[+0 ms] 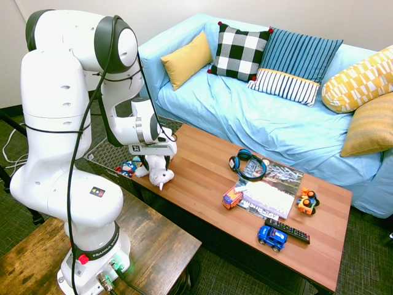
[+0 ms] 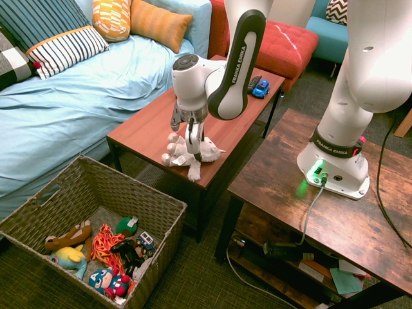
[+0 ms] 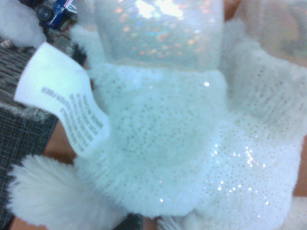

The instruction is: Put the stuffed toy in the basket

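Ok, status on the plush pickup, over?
Gripper open, right over white fluffy stuffed toy at table edge. Woven basket on floor below, holding toys. Nothing in the way.

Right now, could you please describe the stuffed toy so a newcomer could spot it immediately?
Find the long wooden coffee table before the blue sofa. At its end nearest the basket lies the stuffed toy, under the gripper: the only white, fluffy thing there.

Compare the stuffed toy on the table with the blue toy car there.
The stuffed toy is white and fluffy; the blue toy car is hard, glossy and wheeled. The plush is larger. It lies at the table's end near the basket, under the hand; the car sits at the opposite end. Both rest on the wooden table.
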`<act>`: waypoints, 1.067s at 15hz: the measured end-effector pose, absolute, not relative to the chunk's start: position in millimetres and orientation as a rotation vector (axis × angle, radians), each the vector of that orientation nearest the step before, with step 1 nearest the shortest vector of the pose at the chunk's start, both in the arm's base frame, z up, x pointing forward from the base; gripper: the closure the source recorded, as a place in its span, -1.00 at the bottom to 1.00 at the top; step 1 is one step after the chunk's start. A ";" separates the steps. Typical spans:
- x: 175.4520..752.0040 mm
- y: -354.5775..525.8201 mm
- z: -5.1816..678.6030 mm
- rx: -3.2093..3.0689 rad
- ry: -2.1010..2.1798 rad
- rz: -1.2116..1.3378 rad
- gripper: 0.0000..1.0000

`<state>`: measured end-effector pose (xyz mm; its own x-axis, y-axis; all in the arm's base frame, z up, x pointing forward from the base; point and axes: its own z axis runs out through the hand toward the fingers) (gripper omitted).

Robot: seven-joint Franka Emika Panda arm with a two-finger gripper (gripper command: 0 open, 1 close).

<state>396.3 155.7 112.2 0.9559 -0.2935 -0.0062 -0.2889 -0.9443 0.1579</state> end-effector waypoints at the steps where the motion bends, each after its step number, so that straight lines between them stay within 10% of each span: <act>1: 398.1 157.3 109.8 2.950 -0.446 -0.042 -1.00; 2: 398.9 158.6 107.4 2.948 -0.448 -0.041 -1.00; 3: 399.8 159.5 105.7 2.947 -0.453 -0.041 1.00; 16: 404.3 159.4 101.0 2.956 -0.499 -0.064 1.00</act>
